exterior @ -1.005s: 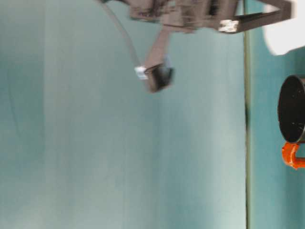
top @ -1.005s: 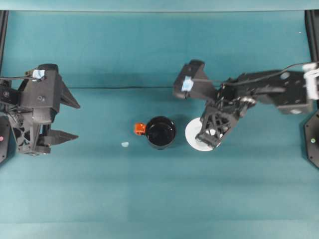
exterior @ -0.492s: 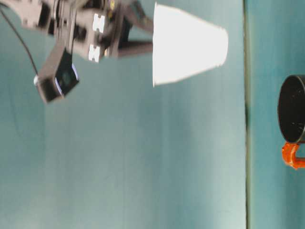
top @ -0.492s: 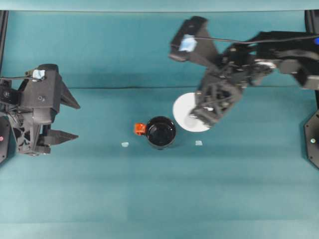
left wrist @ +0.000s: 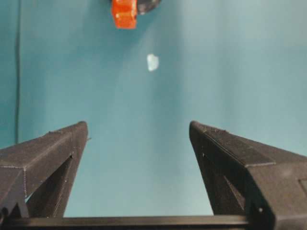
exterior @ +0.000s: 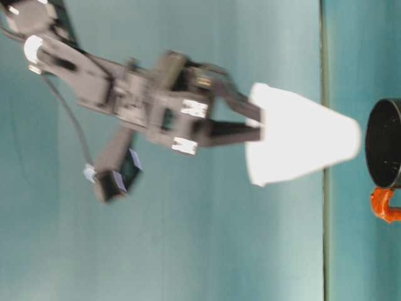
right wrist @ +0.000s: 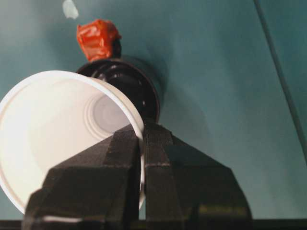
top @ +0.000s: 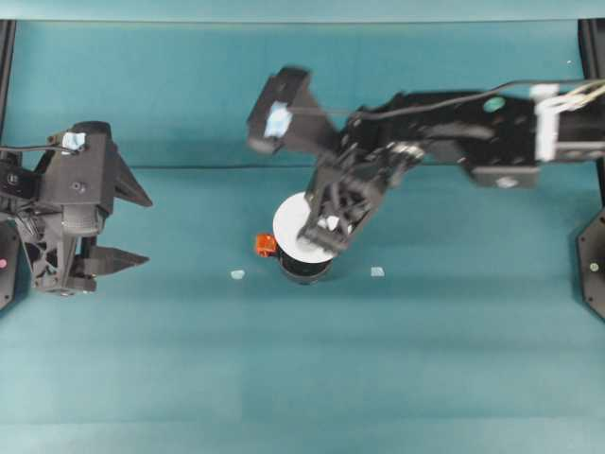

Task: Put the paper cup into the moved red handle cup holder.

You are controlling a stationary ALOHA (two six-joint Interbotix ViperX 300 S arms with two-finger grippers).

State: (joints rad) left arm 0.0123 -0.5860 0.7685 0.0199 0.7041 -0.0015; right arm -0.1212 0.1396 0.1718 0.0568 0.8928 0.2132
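The white paper cup (top: 295,225) hangs tilted in the air, just above and slightly behind the black red handle cup holder (top: 304,269). My right gripper (top: 324,230) is shut on the cup's rim, one finger inside and one outside. In the table-level view the paper cup (exterior: 301,143) has its small bottom close to the holder (exterior: 383,143), apart from it. The right wrist view has the cup (right wrist: 53,129) in front of the holder (right wrist: 141,86), whose orange-red handle (right wrist: 97,38) points away. My left gripper (top: 140,227) stands open far left, holding nothing.
Two small white scraps lie on the teal cloth, one (top: 236,274) left of the holder and one (top: 377,271) right of it. A seam (top: 208,167) crosses the cloth behind the holder. Dark frame posts (top: 592,57) stand at the side edges.
My right arm lifted the paper cup off the table right of the holder and carried it left, over the holder. The left arm stayed still.
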